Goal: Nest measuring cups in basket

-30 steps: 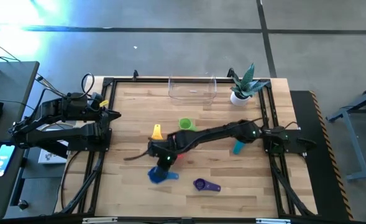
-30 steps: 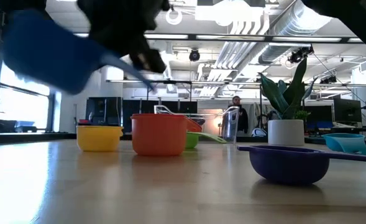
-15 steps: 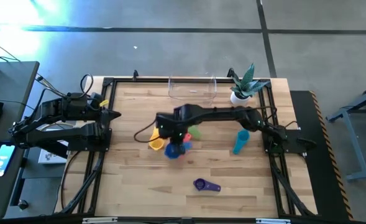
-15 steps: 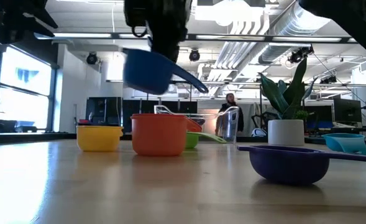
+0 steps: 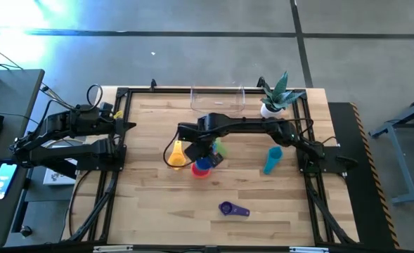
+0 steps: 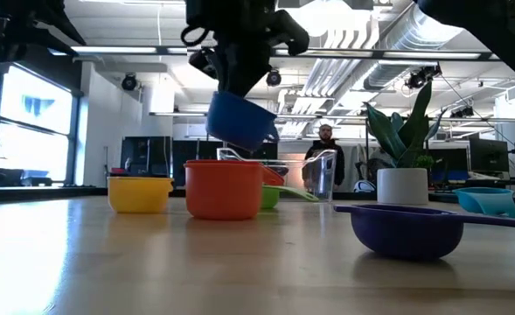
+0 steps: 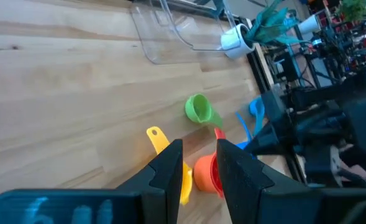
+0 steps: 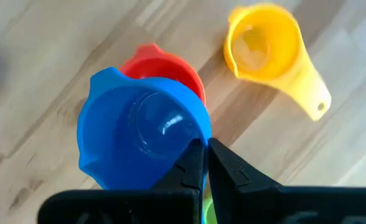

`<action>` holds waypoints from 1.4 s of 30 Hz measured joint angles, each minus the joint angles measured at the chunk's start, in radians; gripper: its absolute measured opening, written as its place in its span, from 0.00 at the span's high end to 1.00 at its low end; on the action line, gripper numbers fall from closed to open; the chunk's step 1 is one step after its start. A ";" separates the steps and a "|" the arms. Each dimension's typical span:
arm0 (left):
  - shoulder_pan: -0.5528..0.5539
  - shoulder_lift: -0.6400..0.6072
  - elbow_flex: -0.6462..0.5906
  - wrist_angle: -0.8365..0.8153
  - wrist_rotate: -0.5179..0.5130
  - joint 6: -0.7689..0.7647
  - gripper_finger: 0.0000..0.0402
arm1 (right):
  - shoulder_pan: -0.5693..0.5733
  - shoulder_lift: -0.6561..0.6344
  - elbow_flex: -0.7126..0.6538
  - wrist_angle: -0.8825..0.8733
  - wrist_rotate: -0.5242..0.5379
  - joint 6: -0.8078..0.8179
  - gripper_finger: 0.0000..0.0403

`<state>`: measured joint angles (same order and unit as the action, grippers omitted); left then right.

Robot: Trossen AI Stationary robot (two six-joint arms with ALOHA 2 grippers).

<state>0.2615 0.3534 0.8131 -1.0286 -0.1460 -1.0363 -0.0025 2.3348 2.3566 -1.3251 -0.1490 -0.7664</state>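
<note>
The measuring cups are scattered over the wooden table (image 5: 150,204), and the one that matters now is the blue plastic scoop (image 8: 142,137), which hangs in the air just above the orange-red plastic cup (image 6: 225,189) near the middle of the table. The right gripper (image 8: 200,163) has its dark fingers pinched tight on the blue scoop's rim or handle root, bowl facing up. A second ago that scoop was down toward the table's front edge; it has since been carried back and inward, so it now sits almost directly over the orange-red cup, with the yellow plastic scoop (image 5: 176,154) just beside on the left and the green plastic scoop (image 7: 199,109) close behind. I would judge this as lining up to drop blue into orange-red, a nesting step made on the table rather than in the clear rectangular plastic basket (image 5: 218,100), which waits at the back edge beside the small white pot with a green plant (image 5: 273,98). The purple scoop (image 5: 230,209) lies near the front edge, the light blue cup (image 5: 271,161) toward the right side. The left gripper (image 7: 198,163) hangs above the table's left side, fingers narrowly parted around nothing.
</note>
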 joint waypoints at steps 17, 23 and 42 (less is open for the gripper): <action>0.000 0.000 0.000 0.000 -0.005 -0.010 0.78 | 0.016 0.031 -0.005 0.077 0.000 0.029 1.00; 0.000 0.000 0.000 0.000 -0.003 -0.009 0.78 | 0.008 0.049 -0.004 0.071 -0.010 0.093 1.00; 0.000 0.000 0.000 0.000 0.006 0.018 0.78 | 0.009 0.055 -0.004 0.055 -0.016 0.180 1.00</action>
<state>0.2611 0.3538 0.8131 -1.0283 -0.1402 -1.0187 0.0063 2.3894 2.3524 -1.2701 -0.1646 -0.5860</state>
